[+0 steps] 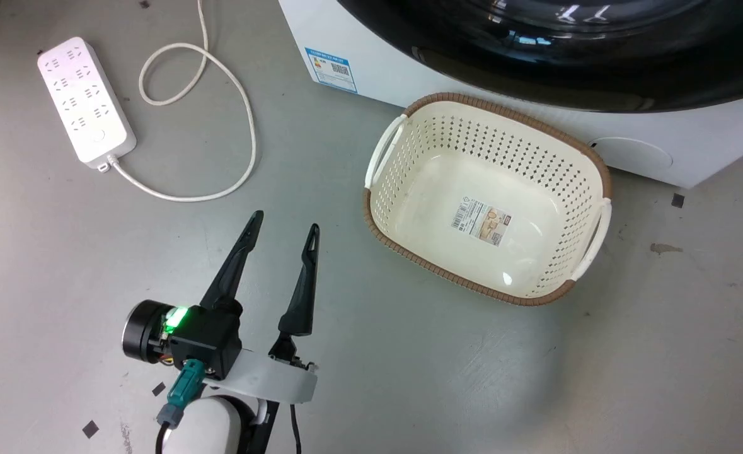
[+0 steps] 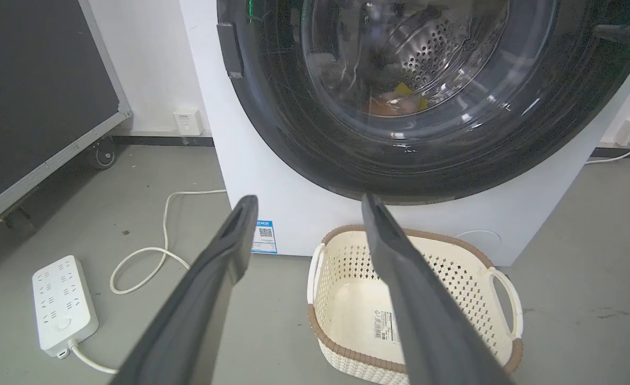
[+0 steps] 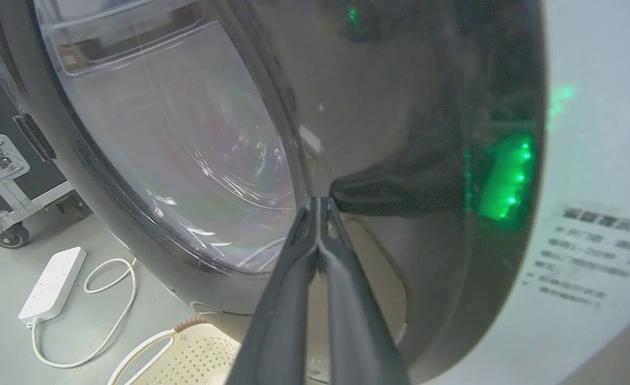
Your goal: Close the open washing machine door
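Black-framed door (image 2: 400,179) sits shut against the washer (image 2: 293,214) front. The left wrist view looks through its glass to the steel drum and coloured items inside; the head view catches its lower rim. Left end effector (image 1: 285,222) released, fingers spread, hanging above the floor. In the right wrist view the right end effector (image 3: 319,202) is clenched, tips together and touching the door's dark frame. Cream basket (image 1: 409,157) on the floor just before the washer; power strip (image 1: 84,101) well to its left.

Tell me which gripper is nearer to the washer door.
Right. The right gripper, shut, has its tips at the dark frame of the door. The left gripper, open, hangs over the floor beside the basket, apart from the door.
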`<state>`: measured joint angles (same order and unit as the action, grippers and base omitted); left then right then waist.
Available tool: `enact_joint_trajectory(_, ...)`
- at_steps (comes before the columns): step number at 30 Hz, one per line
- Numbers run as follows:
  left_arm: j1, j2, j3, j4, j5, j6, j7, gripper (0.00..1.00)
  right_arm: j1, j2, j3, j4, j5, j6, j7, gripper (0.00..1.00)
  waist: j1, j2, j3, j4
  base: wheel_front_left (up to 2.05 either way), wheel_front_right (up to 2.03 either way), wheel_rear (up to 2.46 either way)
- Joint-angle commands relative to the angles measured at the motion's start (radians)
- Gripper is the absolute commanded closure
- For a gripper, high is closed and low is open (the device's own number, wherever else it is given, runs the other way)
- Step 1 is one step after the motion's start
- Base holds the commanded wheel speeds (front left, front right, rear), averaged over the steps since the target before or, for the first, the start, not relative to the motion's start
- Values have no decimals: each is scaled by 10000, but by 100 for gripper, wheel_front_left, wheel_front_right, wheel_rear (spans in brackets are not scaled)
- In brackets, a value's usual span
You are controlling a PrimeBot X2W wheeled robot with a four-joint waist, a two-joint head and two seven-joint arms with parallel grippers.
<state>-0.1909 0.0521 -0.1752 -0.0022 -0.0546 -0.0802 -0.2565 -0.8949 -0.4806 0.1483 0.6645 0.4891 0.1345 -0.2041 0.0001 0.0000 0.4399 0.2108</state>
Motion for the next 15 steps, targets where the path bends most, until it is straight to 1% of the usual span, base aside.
enact_joint_trajectory(1, -167, -13, -6, -35, 6, 80, -53, 0, -285, -70, -142, 169, -6, -38, -13, 100, -1, 0, 11, 2, 0, 0, 0)
enact_joint_trajectory(7, -197, -15, -7, -3, 13, 143, -53, 0, -645, 95, -132, 774, -76, -38, -174, 100, -1, 0, -70, -43, 0, 0, 0)
enact_joint_trajectory(13, -89, -17, 59, 168, 3, 120, -53, 0, -201, 289, 208, 907, -111, -38, -436, 100, -1, 0, -691, -218, 0, 0, 0)
enact_joint_trajectory(14, -60, -17, 76, 197, -2, 108, -53, 0, -55, 296, 269, 861, -165, -38, -478, 87, -1, 0, -846, -261, 0, 0, 0)
enact_joint_trajectory(15, -24, -17, 97, 238, -7, 95, -53, 0, 139, 348, 294, 836, -170, -38, -508, 0, -1, 0, -1044, -311, 0, 0, 0)
